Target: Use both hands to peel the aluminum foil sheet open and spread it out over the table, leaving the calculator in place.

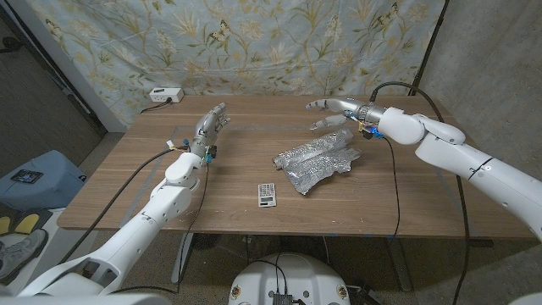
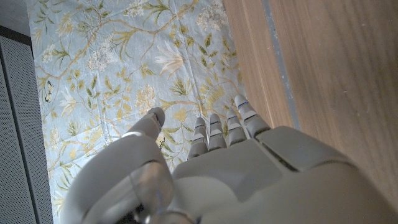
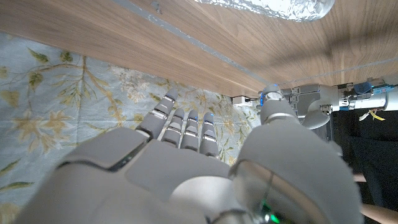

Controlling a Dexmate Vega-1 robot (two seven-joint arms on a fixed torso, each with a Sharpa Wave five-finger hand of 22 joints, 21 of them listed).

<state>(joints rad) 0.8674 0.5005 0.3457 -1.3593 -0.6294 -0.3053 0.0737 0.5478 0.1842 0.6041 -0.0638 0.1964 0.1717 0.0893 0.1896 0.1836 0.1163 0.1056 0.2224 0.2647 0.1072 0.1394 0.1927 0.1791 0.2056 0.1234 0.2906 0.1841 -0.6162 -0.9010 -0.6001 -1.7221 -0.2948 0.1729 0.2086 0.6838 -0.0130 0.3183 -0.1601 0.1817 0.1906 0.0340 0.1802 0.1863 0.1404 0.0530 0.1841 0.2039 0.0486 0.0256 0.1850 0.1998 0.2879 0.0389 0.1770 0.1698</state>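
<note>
head view, foil: the crumpled aluminum foil sheet lies right of centre on the wooden surface, still bunched up.
head view, calculator: the calculator sits just below and left of the foil, apart from it, near the lower middle.
head view, left hand: the left hand is raised over the surface left of centre, fingers released and stretched out, holding nothing.
head view, right hand: the right hand hovers above the foil at upper right, fingers spread, grasping nothing.
head view, backdrop: a floral cloth hangs behind; a white power strip sits at the far edge, upper left.
left wrist view: left hand fingers straight, the floral cloth beyond them.
right wrist view: right hand fingers extended and empty; the foil shows at the top edge.
</note>
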